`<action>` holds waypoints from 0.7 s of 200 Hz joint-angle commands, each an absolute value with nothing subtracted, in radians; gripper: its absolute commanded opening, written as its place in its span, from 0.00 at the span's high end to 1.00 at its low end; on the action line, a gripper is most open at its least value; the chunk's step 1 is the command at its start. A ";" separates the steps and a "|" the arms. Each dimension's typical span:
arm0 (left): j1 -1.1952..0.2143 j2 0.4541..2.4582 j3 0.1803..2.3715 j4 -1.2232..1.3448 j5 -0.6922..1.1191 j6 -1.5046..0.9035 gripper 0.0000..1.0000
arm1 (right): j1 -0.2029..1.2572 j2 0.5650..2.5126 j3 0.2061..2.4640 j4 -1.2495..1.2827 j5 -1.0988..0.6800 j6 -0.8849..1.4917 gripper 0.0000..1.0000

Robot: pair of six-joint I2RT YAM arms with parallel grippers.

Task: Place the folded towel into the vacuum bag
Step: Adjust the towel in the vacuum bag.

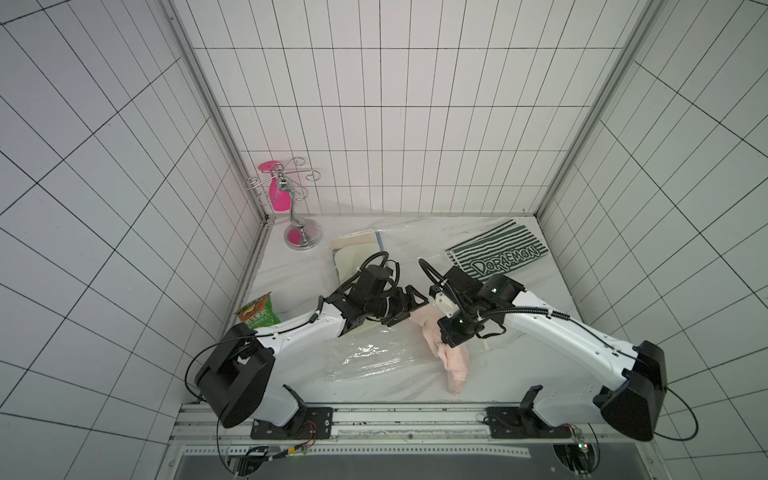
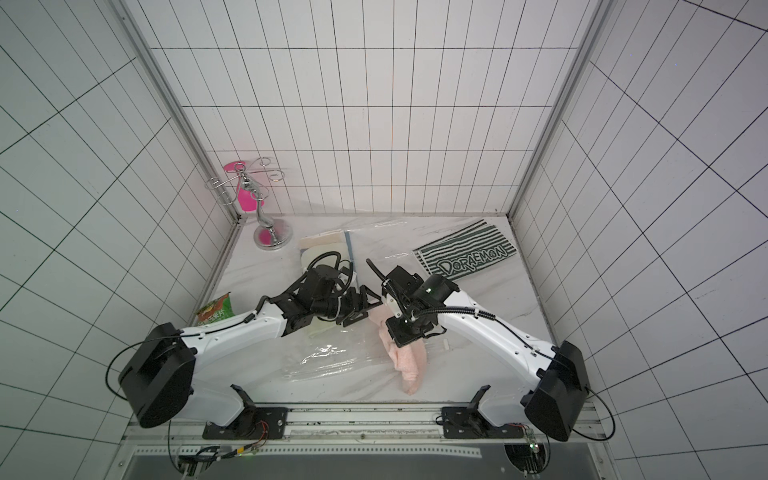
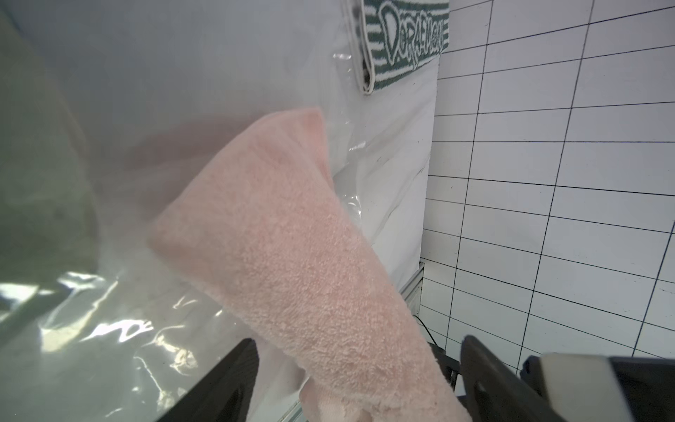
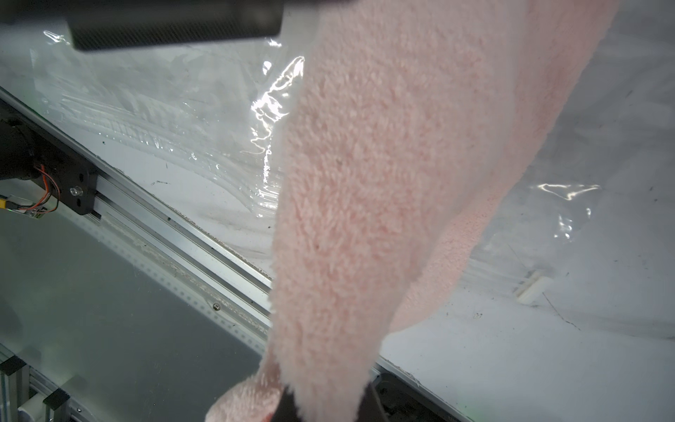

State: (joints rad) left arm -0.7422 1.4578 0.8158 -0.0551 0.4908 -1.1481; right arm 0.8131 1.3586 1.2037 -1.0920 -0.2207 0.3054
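Three tiled walls [image 1: 374, 124] enclose white marble tabletop [image 1: 544, 299] — left tool [image 1: 409, 309] spread, right tool [image 4: 328, 405] pinching pink towel [image 1: 455, 365].

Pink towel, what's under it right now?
Crinkly clear vacuum bag on the white table; the towel hangs from the right gripper. What lies directly beneath it is covered.

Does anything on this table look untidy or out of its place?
Yes. The pink towel is bunched, not neatly folded. The shut right pincer holds it up at one part, and its loose end trails toward the front edge of the table. Nothing looks spilled.
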 commanded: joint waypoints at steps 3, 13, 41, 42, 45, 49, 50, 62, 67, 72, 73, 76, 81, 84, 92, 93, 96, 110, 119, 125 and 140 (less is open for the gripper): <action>-0.767 1.488 0.774 0.077 0.447 -1.320 0.05 | 0.807 1.364 1.244 -1.091 -0.256 0.291 0.90; -0.767 1.508 0.762 0.109 0.440 -1.345 0.05 | 0.807 1.364 1.241 -1.087 -0.263 0.293 0.90; -0.768 1.577 0.758 0.165 0.418 -1.376 0.09 | 0.807 1.355 1.219 -1.070 -0.288 0.303 0.90; -0.767 1.580 0.758 0.167 0.417 -1.374 0.10 | 0.807 1.354 1.219 -1.069 -0.289 0.303 0.90; -0.764 1.586 0.760 0.171 0.411 -1.371 0.12 | 0.807 1.353 1.215 -1.066 -0.294 0.305 0.90; -0.756 1.595 0.765 0.170 0.407 -1.367 0.14 | 0.807 1.351 1.211 -1.063 -0.299 0.305 0.90; -0.754 1.598 0.765 0.169 0.408 -1.365 0.15 | 0.807 1.350 1.212 -1.065 -0.301 0.305 0.90; -0.718 1.624 0.776 0.174 0.409 -1.349 0.26 | 0.807 1.342 1.204 -1.067 -0.304 0.306 0.91; -0.698 1.631 0.778 0.175 0.412 -1.347 0.33 | 0.808 1.338 1.204 -1.069 -0.304 0.305 0.91; -0.679 1.637 0.779 0.185 0.421 -1.344 0.40 | 0.808 1.332 1.201 -1.073 -0.305 0.304 0.91; -0.675 1.638 0.779 0.187 0.423 -1.343 0.42 | 0.808 1.332 1.201 -1.074 -0.306 0.304 0.91; -0.663 1.640 0.780 0.192 0.431 -1.340 0.45 | 0.807 1.328 1.200 -1.077 -0.308 0.302 0.91; -0.644 1.642 0.786 0.194 0.443 -1.335 0.54 | 0.808 1.324 1.200 -1.085 -0.309 0.300 0.91; -0.632 1.643 0.791 0.189 0.449 -1.330 0.59 | 0.807 1.323 1.200 -1.091 -0.310 0.299 0.91; -0.606 1.634 0.811 0.167 0.466 -1.310 0.73 | 0.808 1.322 1.203 -1.108 -0.310 0.292 0.91; -0.603 1.632 0.814 0.164 0.468 -1.305 0.74 | 0.807 1.322 1.203 -1.111 -0.309 0.291 0.91; -0.594 1.629 0.825 0.149 0.473 -1.295 0.78 | 0.807 1.322 1.204 -1.118 -0.307 0.289 0.91; -0.564 1.595 0.891 0.047 0.474 -1.220 0.92 | 0.808 1.319 1.209 -1.156 -0.287 0.282 0.91; -0.548 1.574 0.936 -0.014 0.469 -1.178 1.00 | 0.808 1.310 1.212 -1.174 -0.268 0.281 0.91; -0.535 1.563 0.961 -0.043 0.471 -1.153 1.00 | 0.807 1.303 1.218 -1.187 -0.252 0.282 0.91; -0.498 1.536 1.025 -0.115 0.476 -1.099 1.00 | 0.804 1.277 1.244 -1.216 -0.218 0.289 0.91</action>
